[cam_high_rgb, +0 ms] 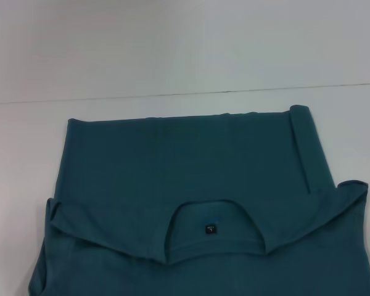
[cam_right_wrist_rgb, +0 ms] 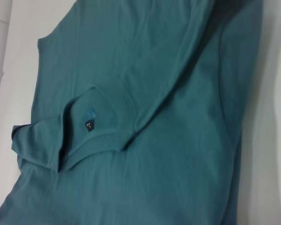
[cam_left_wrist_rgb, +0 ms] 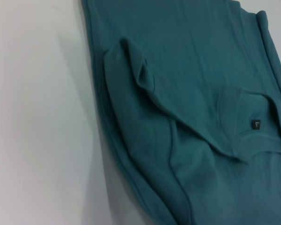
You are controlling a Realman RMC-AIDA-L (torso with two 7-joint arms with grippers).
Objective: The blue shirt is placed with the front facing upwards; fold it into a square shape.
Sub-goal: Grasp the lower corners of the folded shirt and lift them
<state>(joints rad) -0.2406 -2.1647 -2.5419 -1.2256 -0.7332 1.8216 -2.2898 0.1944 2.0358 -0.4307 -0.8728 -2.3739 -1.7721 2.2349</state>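
Shirt folded on table, claws unseen

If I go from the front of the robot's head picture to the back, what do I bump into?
Small dark label inside the neck opening → flat folded part of the blue shirt → shirt's far edge → bare white table.

White table w/ blue shirt.

We lose the blue shirt past the head view's lower edge, so its near part is cut off. The small label at its neck is too small to read. No chest print shows.
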